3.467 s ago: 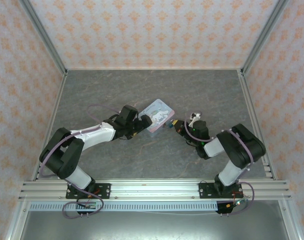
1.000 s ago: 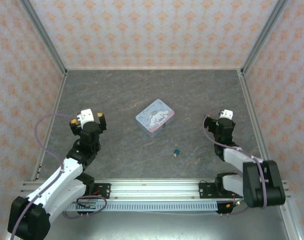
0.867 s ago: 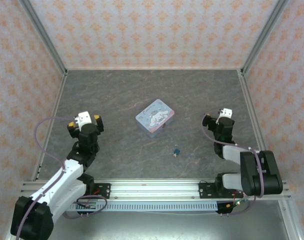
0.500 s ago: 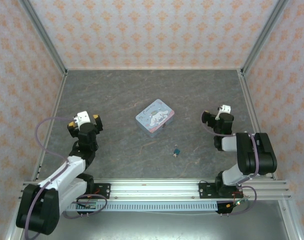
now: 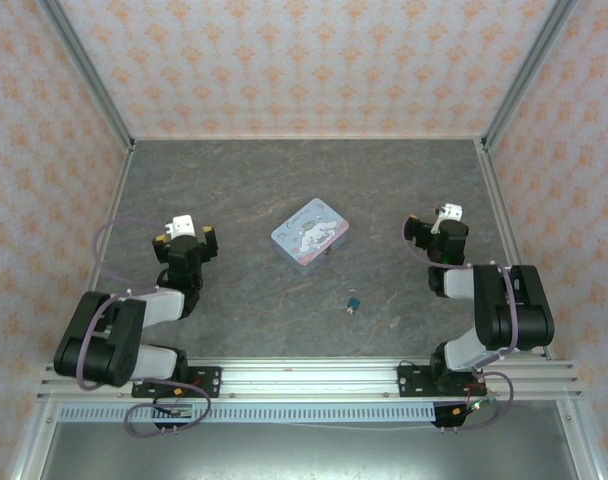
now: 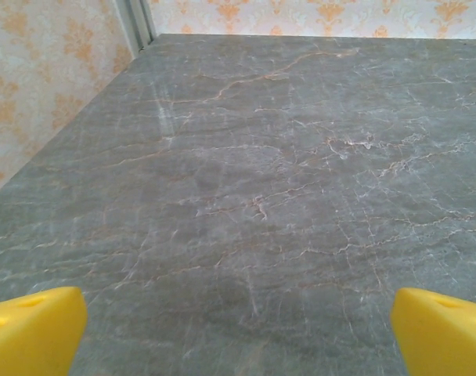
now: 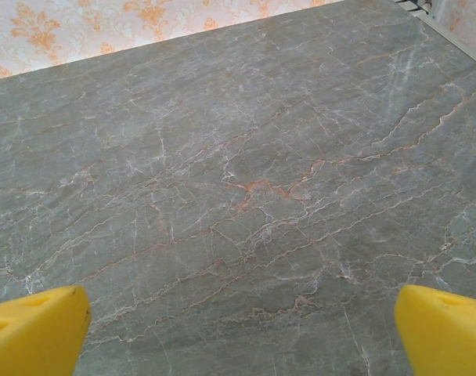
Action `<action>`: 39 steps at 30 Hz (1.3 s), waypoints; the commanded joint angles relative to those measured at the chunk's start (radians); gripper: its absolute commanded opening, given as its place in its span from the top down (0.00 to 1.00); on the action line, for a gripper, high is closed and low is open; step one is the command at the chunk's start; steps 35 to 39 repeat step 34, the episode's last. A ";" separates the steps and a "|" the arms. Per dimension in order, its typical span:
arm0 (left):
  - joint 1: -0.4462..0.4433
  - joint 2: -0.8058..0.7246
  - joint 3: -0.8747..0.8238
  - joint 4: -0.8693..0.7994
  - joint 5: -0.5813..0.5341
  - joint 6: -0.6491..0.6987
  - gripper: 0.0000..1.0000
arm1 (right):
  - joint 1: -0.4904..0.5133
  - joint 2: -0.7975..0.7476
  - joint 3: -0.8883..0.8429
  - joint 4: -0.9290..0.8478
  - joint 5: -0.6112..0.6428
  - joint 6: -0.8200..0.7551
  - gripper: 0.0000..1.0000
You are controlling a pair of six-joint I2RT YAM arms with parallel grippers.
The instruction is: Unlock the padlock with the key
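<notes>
The padlock (image 5: 353,302) lies loose on the tabletop (image 5: 284,180) just near-right of the tin (image 5: 310,234), and your left fingers (image 6: 30,333) and right fingers (image 7: 34,329), well out either side of the tin, gape empty. Likely you're finishing; if it isn't open, regrasp it first

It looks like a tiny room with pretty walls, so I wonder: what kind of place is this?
Probably a robot testing booth, not a real room. A left arm and right arm are bolted to a metal rail, beside a stone-look table, with wallpapered panels in metal frames.
</notes>
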 commanded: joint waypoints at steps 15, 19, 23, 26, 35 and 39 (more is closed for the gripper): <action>0.030 0.108 0.120 -0.006 0.037 0.007 0.00 | 0.010 -0.004 0.008 -0.010 0.023 -0.015 0.01; 0.030 0.108 0.120 -0.007 0.038 0.007 0.00 | 0.010 -0.004 0.007 -0.009 0.023 -0.015 0.01; 0.031 0.108 0.120 -0.007 0.037 0.007 0.00 | 0.012 -0.004 0.007 -0.010 0.025 -0.015 0.01; 0.031 0.108 0.121 -0.006 0.038 0.007 0.00 | 0.011 -0.004 0.008 -0.011 0.025 -0.016 0.01; 0.030 0.108 0.120 -0.006 0.038 0.007 0.00 | 0.016 -0.004 0.011 -0.017 0.046 -0.012 0.01; 0.030 0.108 0.120 -0.006 0.038 0.007 0.00 | 0.016 -0.004 0.011 -0.017 0.046 -0.012 0.01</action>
